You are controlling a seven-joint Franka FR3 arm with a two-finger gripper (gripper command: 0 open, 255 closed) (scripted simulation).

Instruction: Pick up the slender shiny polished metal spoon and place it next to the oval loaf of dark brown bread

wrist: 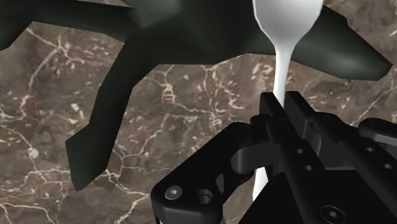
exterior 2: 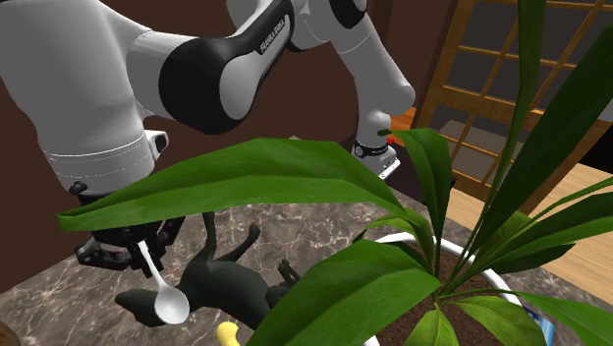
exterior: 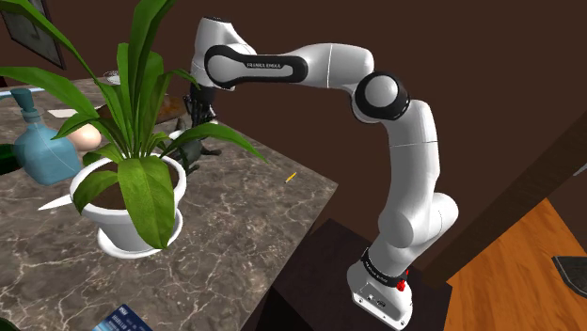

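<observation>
All-black two-finger gripper (wrist: 280, 107) clamped on handle of slender plain-white spoon (wrist: 282, 60); bowl extends past fingertips. Dark animal-shaped figurine (wrist: 121, 83) lies beneath, on brown veined stone counter (wrist: 191, 111).

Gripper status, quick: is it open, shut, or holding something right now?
Gripper: shut on the white spoon, which it clasps by the handle.
</observation>
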